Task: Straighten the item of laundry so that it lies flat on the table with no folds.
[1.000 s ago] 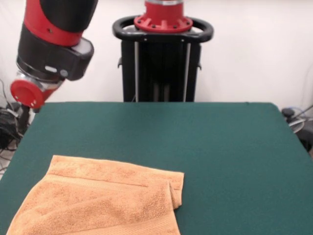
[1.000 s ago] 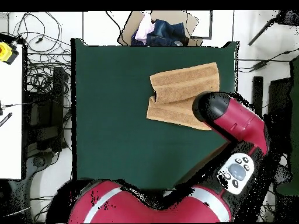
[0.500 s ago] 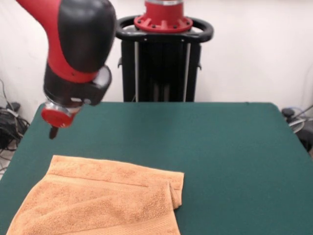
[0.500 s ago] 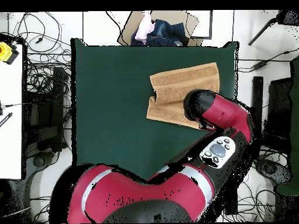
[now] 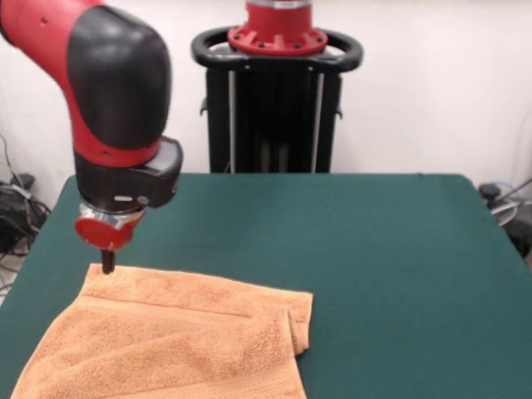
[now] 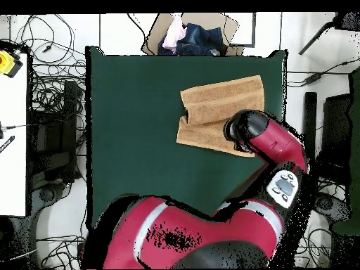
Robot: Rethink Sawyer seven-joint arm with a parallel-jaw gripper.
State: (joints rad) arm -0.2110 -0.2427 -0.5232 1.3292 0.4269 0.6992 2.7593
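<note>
The item of laundry (image 5: 166, 341), an orange-tan towel, lies folded at the near left of the green table (image 5: 374, 249). Its right edge is doubled over and a crease runs along the top layer. My gripper (image 5: 107, 263) hangs from the red and black arm, with its dark tip at the towel's far left corner, touching it or just above. How the tip stands is not clear. In the overhead view the towel (image 6: 221, 105) lies near the table's (image 6: 133, 126) right edge, and the arm's wrist (image 6: 246, 130) covers its lower right corner and hides the gripper.
A black pedestal (image 5: 274, 108) stands behind the table's far edge. In the overhead view a cardboard box of clothes (image 6: 193, 35) sits past the top edge. Cables (image 6: 56, 91) and a white bench (image 6: 13, 126) lie to the left.
The arm swung in over the table and came down. The gripper's tip dropped from above the bare green top to the towel's far left corner. The towel has not moved.
</note>
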